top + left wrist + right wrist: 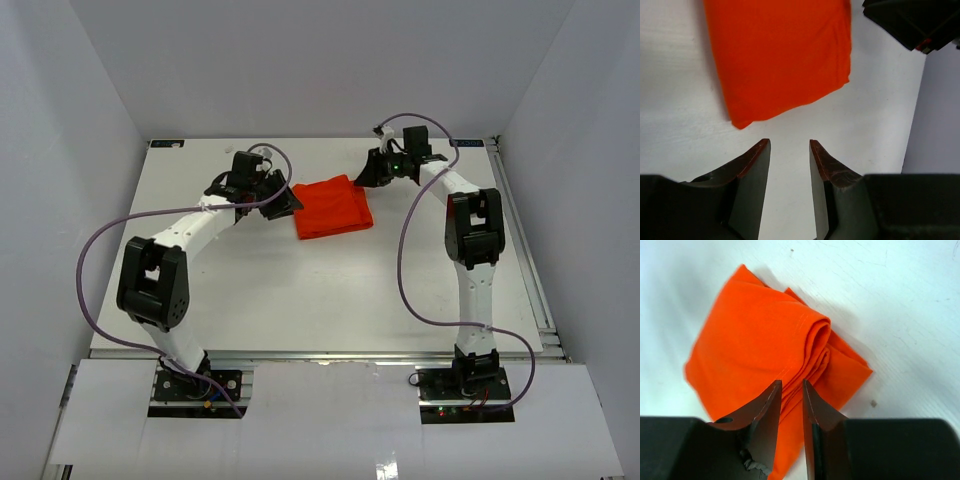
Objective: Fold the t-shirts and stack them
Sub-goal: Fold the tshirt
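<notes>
At table's (300, 300) far centre, top view: t-shirt (333, 207) lies folded, compact rectangle, long axis roughly 9-to-3 o'clock.

- We note left gripper (283, 200) just beside its 9 o'clock short edge. Wrist view puts cloth at 12 o'clock, bare surface between. Jaws partly open, empty.
- Right gripper (375, 170) sits at 1 o'clock corner. Wrist view shows tips over layered fold edge, narrow slit between jaws. Cloth is not nipped.
- We judge right arm nearer.
</notes>
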Controlling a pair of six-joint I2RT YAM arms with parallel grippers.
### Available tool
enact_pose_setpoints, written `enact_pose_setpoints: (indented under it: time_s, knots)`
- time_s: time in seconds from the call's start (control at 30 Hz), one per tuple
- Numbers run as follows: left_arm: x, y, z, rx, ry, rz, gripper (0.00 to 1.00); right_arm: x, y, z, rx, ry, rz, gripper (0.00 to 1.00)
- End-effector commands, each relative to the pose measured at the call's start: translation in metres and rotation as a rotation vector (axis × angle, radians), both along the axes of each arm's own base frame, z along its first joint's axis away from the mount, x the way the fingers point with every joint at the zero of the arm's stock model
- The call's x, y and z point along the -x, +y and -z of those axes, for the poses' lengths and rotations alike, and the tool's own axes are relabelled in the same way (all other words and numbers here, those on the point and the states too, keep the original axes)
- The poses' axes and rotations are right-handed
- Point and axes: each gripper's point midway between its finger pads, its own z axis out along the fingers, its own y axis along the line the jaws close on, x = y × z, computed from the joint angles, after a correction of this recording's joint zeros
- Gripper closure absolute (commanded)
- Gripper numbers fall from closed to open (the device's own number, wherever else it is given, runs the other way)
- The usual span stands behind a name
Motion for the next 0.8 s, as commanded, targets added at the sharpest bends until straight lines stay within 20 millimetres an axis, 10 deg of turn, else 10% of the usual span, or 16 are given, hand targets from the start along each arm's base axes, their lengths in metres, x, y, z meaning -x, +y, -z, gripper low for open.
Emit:
enact_pose_setpoints:
  time_s: [0.0,0.43,0.77]
  knots:
    - [-0.031,-0.023,-0.041,0.110,-0.142,0.064,0.52,0.018,0.012,-0.075,-0.234,0.030,-0.081,0.70]
    - [-0.084,-0.071,0.003,0.255,-0.181,0.199,0.52,0.011,0.048,-0.070,-0.405,0.214,-0.094,0.68]
    - [-0.087,-0.075,0.042,0.259,-0.113,0.201,0.52,-0.009,0.059,-0.012,-0.402,0.321,0.018,0.66]
